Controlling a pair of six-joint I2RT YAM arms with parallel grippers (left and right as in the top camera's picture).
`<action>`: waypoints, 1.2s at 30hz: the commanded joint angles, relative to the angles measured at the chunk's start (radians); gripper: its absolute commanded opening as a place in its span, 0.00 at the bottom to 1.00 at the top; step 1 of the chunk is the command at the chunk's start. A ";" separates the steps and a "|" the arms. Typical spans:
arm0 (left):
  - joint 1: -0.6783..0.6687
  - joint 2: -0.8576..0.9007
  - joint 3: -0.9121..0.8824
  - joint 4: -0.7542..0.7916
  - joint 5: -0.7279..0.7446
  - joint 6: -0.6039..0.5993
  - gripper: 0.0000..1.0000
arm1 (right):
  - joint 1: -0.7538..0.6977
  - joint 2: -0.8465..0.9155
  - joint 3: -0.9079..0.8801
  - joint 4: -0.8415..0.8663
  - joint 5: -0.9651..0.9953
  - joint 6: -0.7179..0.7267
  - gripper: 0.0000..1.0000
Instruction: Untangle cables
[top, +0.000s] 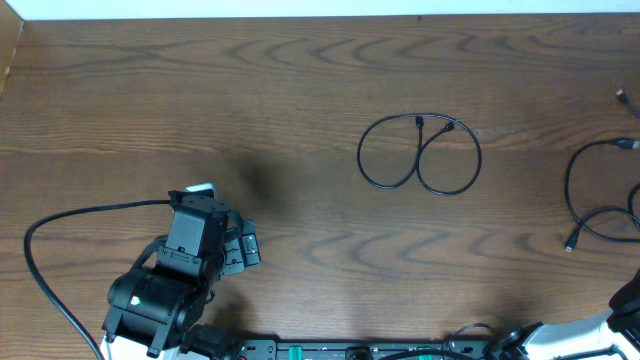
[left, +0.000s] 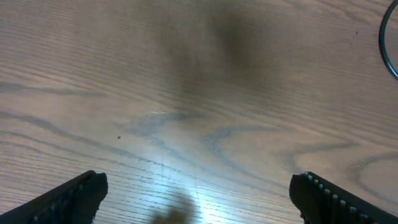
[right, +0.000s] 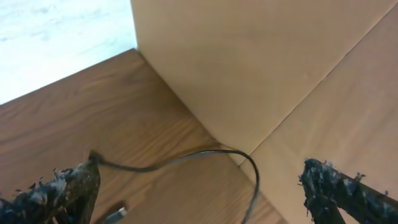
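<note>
Gaping wide, left end effector (left: 199, 194) and right end effector (right: 199, 186), cable (right: 186, 155) under the right.

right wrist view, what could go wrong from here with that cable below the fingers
1. The cable lies on the table below the open right fingers; moving down could snag and drag it.
2. A tan wall stands close ahead, so a forward reach might bump it.
3. Overhead, the looped cable crosses itself; pulling one side may tighten the crossing rather than free it.
</note>
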 joint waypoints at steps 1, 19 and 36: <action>0.000 0.000 0.017 -0.003 -0.009 0.006 0.98 | -0.004 0.010 -0.002 -0.021 -0.098 0.026 0.99; 0.000 0.000 0.017 -0.003 -0.009 0.006 0.98 | 0.158 0.013 -0.031 -0.349 -0.582 0.026 0.99; 0.000 0.000 0.017 -0.003 -0.009 0.006 0.98 | 0.623 0.013 -0.286 -0.312 -0.238 0.229 0.99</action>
